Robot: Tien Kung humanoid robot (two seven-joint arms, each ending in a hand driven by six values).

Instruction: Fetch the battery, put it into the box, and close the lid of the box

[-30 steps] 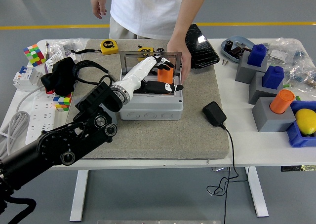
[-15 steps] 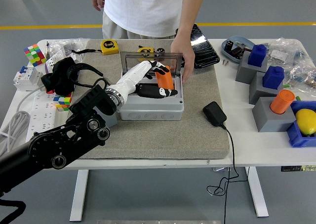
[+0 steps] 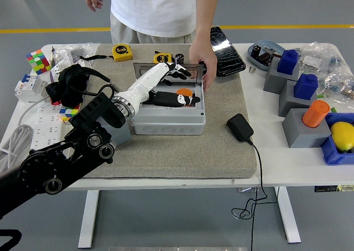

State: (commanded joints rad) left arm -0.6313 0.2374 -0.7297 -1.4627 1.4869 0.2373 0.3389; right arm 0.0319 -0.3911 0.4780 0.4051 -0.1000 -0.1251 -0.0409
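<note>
The grey box (image 3: 168,122) sits on the grey mat at mid-table, its clear lid (image 3: 148,69) raised at the back. An orange battery (image 3: 184,91) stands inside it, beside my left hand's black-and-white thumb (image 3: 172,99). My left hand (image 3: 180,71), on a white forearm, reaches over the box to the lid's upper edge. Its black fingers are loosely spread and hold nothing. The battery is below and in front of them. A person's hand (image 3: 203,67) rests at the box's back right corner, by the lid. My right arm is out of view.
A black charger (image 3: 239,126) with its cable lies right of the box. Two yellow tape measures (image 3: 123,52) and a black pouch (image 3: 225,47) sit behind it. Black headphones (image 3: 69,85) and colour cubes lie left. Grey blocks with blue and orange cylinders (image 3: 316,113) stand right.
My left hand let go of the orange battery, which now stands upright in the box, and moved back and up to the lid. The person shifted left, with the hand still by the box.
</note>
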